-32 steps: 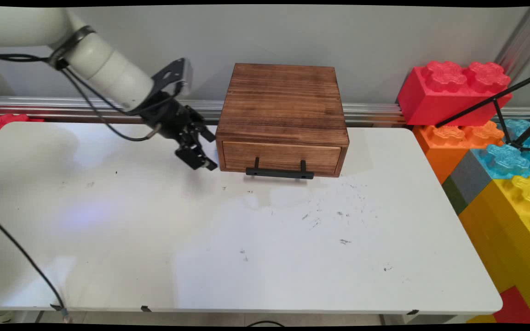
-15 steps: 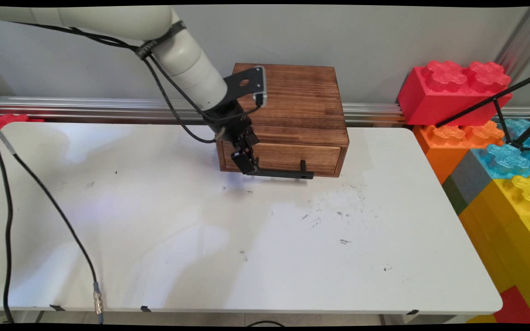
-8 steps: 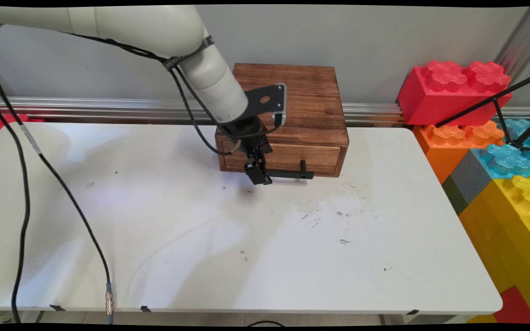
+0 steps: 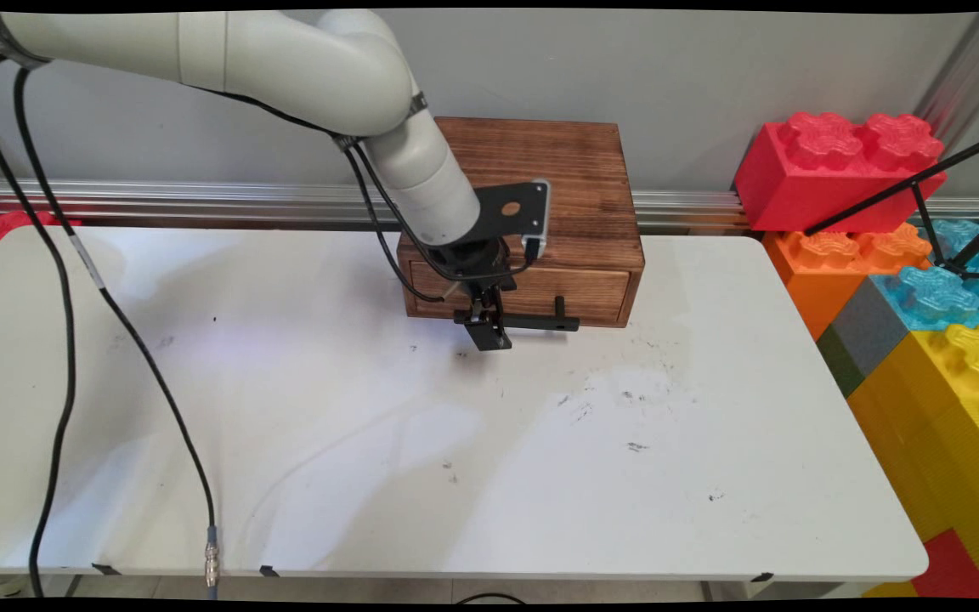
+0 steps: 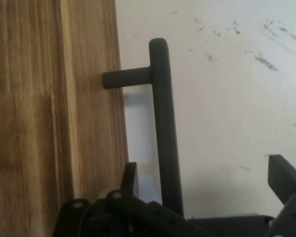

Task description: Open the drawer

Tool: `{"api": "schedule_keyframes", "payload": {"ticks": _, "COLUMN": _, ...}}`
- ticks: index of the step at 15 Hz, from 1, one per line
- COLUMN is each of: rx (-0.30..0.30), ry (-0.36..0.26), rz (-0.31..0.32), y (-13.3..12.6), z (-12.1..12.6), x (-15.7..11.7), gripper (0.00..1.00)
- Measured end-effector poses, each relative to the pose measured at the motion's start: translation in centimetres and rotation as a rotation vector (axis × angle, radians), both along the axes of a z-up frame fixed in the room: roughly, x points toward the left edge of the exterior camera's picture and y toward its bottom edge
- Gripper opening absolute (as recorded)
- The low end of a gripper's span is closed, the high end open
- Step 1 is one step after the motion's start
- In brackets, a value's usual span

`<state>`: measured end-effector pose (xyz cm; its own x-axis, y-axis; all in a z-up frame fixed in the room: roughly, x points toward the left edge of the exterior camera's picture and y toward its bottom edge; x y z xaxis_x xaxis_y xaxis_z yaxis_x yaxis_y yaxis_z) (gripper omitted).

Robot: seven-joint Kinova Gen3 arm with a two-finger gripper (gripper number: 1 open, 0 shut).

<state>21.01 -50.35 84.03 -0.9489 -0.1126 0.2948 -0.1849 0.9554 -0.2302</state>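
Note:
A dark wooden box (image 4: 540, 183) stands at the table's (image 4: 370, 476) far middle, with one shut drawer (image 4: 591, 293) in its front. A black bar handle (image 4: 540, 322) runs across that drawer. My gripper (image 4: 488, 330) hangs at the handle's left part, pointing down. In the hand view the handle bar (image 5: 161, 123) passes between the two fingers, close to the one finger (image 5: 130, 178) by the drawer front (image 5: 91, 98) and well apart from the other finger (image 5: 284, 174). The gripper is open and straddles the bar without clamping it.
Large toy bricks are stacked at the right: red (image 4: 838, 166), orange (image 4: 829, 263), blue (image 4: 940, 293) and yellow (image 4: 957, 399). A black tripod leg (image 4: 906, 187) crosses them. Black cables (image 4: 107, 306) hang over the table's left side. A metal rail (image 4: 158, 200) runs behind the table.
The arm has swung right from beside the box's left front corner to the drawer handle. The gripper has come down around the bar's left part.

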Motion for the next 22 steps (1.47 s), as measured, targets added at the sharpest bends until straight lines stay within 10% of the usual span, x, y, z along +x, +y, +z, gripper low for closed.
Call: {"api": "schedule_keyframes", "payload": {"ticks": 22, "rx": -0.006, "ry": 0.006, "rz": 0.01, "y": -0.1, "z": -5.4, "x": -1.4, "gripper": 1.0}}
